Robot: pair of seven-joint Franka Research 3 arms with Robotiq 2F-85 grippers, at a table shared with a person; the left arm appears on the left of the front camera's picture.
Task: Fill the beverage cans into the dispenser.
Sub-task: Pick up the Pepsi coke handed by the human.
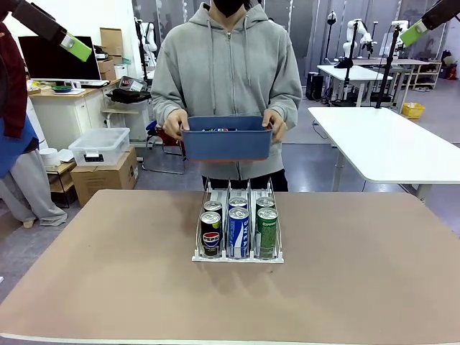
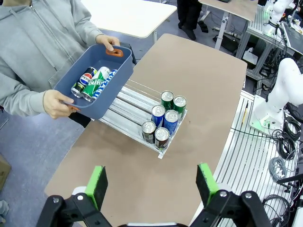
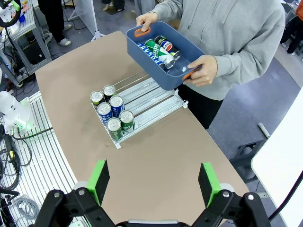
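My left gripper (image 2: 151, 174) and right gripper (image 3: 152, 176) both gape wide, empty. Clear plastic, white-wire dispenser (image 1: 237, 258) sits centre frame, six slim aluminium cans (image 1: 238, 228) at its front. More lie loose in the person's blue plastic bin (image 1: 228, 144) above; reaching in could clip hands (image 1: 174, 123) or roll cans.

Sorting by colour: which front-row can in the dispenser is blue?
The middle-lane front can, blue and white, between the dark can and the green can.
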